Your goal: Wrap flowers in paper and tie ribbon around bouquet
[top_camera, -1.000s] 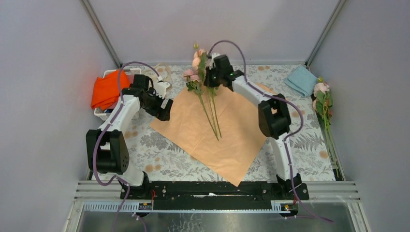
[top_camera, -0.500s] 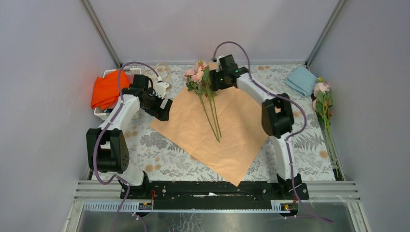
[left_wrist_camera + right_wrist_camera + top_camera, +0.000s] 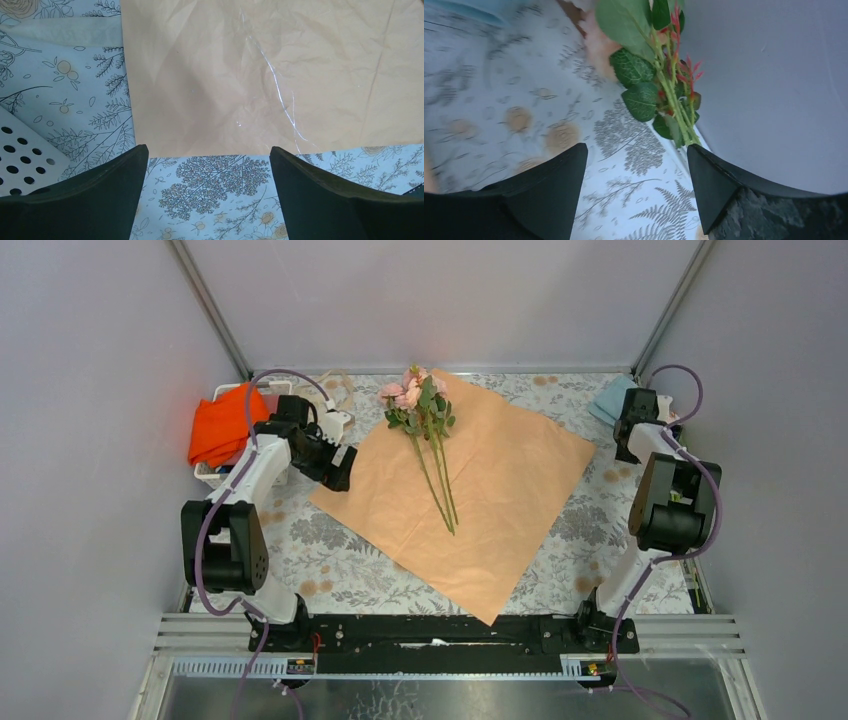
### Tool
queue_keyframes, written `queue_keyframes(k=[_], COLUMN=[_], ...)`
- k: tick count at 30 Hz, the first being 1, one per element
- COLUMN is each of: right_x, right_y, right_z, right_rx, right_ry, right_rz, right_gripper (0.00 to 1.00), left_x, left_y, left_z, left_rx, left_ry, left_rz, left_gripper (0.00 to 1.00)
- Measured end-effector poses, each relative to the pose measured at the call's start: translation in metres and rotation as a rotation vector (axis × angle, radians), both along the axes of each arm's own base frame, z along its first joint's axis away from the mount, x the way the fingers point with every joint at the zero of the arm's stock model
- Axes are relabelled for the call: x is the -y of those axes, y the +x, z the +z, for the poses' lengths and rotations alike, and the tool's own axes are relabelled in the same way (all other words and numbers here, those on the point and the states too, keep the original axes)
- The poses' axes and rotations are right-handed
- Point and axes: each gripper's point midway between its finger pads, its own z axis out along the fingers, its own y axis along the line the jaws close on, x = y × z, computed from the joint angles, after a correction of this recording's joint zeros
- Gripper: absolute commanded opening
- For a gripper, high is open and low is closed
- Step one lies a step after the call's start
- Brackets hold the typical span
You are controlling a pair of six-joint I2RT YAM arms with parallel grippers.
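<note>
Flowers (image 3: 420, 415) on paper (image 3: 500, 495), blooms at far corner, well apart from both pincers: left gripper (image 3: 207, 150) spread at paper's left corner; right gripper (image 3: 636, 147) spread, empty, beside spare bunch (image 3: 644, 100), table's (image 3: 330, 540) right edge.

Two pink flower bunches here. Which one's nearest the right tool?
The leafy pink bunch at the right edge of the table, just ahead of the right tool; the other bunch lies on the peach paper sheet, mid-table.

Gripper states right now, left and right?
Left gripper: open, holding nothing, over the edge of the paper.
Right gripper: open, holding nothing.
</note>
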Motion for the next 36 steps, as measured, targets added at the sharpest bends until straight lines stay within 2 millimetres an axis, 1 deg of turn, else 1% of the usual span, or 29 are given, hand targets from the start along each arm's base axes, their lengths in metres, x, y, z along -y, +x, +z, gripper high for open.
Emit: queue_keyframes(k=[1, 2, 4, 11, 16, 17, 18, 20, 22, 24, 25, 27, 29, 31, 33, 36], right_x=[0.007, 0.011, 0.020, 0.050, 0.068, 0.071, 0.073, 0.076, 0.077, 0.078, 0.078, 0.078, 0.078, 0.077, 0.072, 0.050], right_y=[-0.007, -0.011, -0.010, -0.005, -0.010, -0.012, -0.013, -0.015, -0.015, -0.015, -0.014, -0.014, -0.014, -0.013, -0.008, 0.007], right_z=[-0.009, -0.014, -0.020, -0.022, -0.040, -0.044, -0.047, -0.052, -0.053, -0.052, -0.051, -0.049, -0.040, -0.020, 0.008, 0.069], right_rx=[-0.038, -0.061, -0.082, -0.052, -0.091, -0.102, -0.114, -0.133, -0.146, -0.152, -0.154, -0.158, -0.152, -0.122, -0.067, 0.057], right_ry=[-0.025, -0.042, -0.081, -0.148, -0.153, -0.152, -0.151, -0.151, -0.154, -0.158, -0.161, -0.164, -0.169, -0.184, -0.207, -0.256], right_rz=[-0.014, -0.021, -0.033, -0.078, -0.095, -0.096, -0.096, -0.091, -0.079, -0.071, -0.067, -0.059, -0.053, -0.047, -0.034, 0.021], right_gripper=[0.79, 0.78, 0.76, 0.71, 0.59, 0.55, 0.48, 0.31, 0.17, 0.06, 0.01, 0.00, 0.00, 0.00, 0.00, 0.00], left_x=[0.000, 0.000, 0.000, -0.001, -0.002, -0.003, -0.003, -0.003, -0.004, -0.004, -0.004, -0.004, -0.004, -0.004, -0.004, -0.004], left_y=[0.000, 0.000, 0.000, 0.000, 0.000, 0.000, 0.000, 0.000, 0.000, 0.000, 0.000, 0.000, 0.000, 0.000, 0.000, 0.000], left_z=[0.000, 0.000, 0.000, 0.000, -0.001, -0.001, -0.001, -0.001, -0.001, -0.001, -0.001, -0.001, -0.001, -0.001, -0.001, -0.001], left_rx=[-0.001, -0.002, -0.002, -0.001, -0.002, -0.002, -0.003, -0.003, -0.004, -0.004, -0.004, -0.004, -0.004, -0.004, -0.004, -0.004], left_ry=[0.000, 0.000, 0.000, 0.002, 0.010, 0.011, 0.013, 0.015, 0.016, 0.017, 0.017, 0.018, 0.018, 0.018, 0.018, 0.018], left_rz=[0.000, 0.000, 0.001, 0.003, 0.007, 0.008, 0.010, 0.013, 0.015, 0.016, 0.016, 0.017, 0.017, 0.017, 0.017, 0.016], left_gripper=[0.99, 0.99, 0.99, 0.99, 0.99, 0.99, 0.99, 0.99, 0.99, 0.99, 0.99, 0.99, 0.99, 0.99, 0.99, 0.99])
